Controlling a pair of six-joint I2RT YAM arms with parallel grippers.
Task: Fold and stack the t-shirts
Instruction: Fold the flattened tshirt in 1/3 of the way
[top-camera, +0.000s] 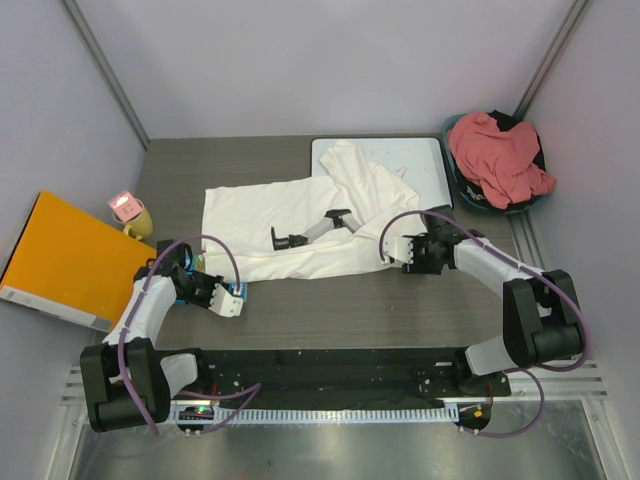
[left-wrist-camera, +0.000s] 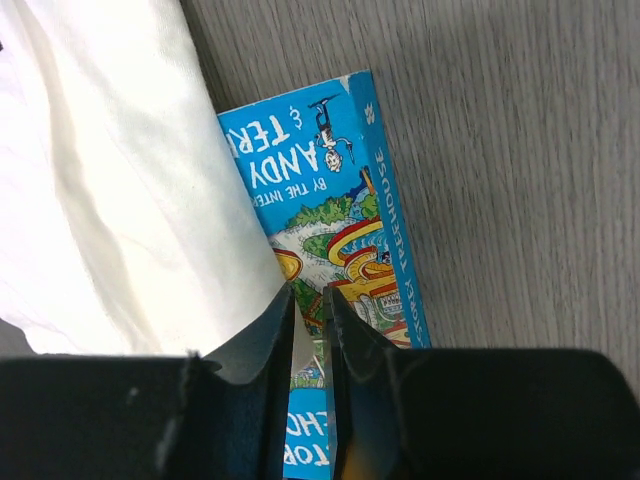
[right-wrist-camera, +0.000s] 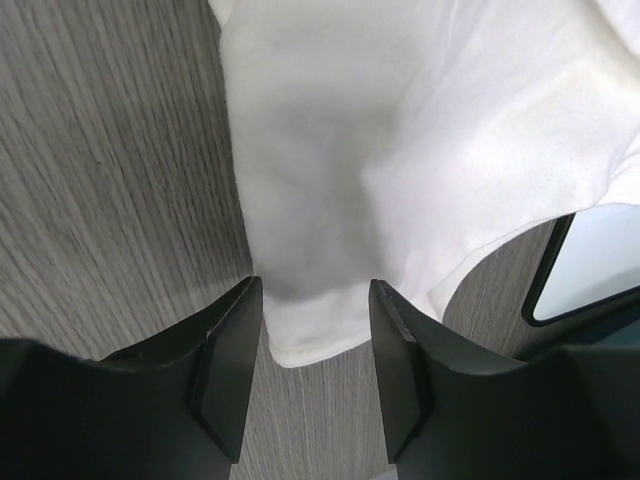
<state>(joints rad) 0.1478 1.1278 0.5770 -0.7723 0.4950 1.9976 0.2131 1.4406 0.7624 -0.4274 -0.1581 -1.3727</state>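
**White tee out flat, pink one in the tub**

The overhead view is the only one with the whole layout. The large white cloth t-shirt (top-camera: 290, 215) sprawls across the middle of the grey wood-grain table (top-camera: 330, 310), and its upper right part is draped over the glossy white whiteboard (top-camera: 425, 170). That view barely shows the thin blue paperback book (left-wrist-camera: 330, 190). The left wrist view has it plain, lying on the table with the tee's edge overlapping its left side. The right wrist view only catches a corner of the whiteboard at its right edge.

Containers: there are two, a yellow mug at the left and a round dark teal tub (top-camera: 468, 198) in the upper right of the overhead view. The salmon pink-red cloth t-shirt (top-camera: 495, 155) is bunched up in it and spills over the rim.

The left gripper (left-wrist-camera: 308, 290) has its fingers almost together with a thin slit between them, right over the book at the tee's edge. I can't tell if it's pinching anything. The right gripper (right-wrist-camera: 315, 290) is about half open, straddling a lower corner of the white tee.
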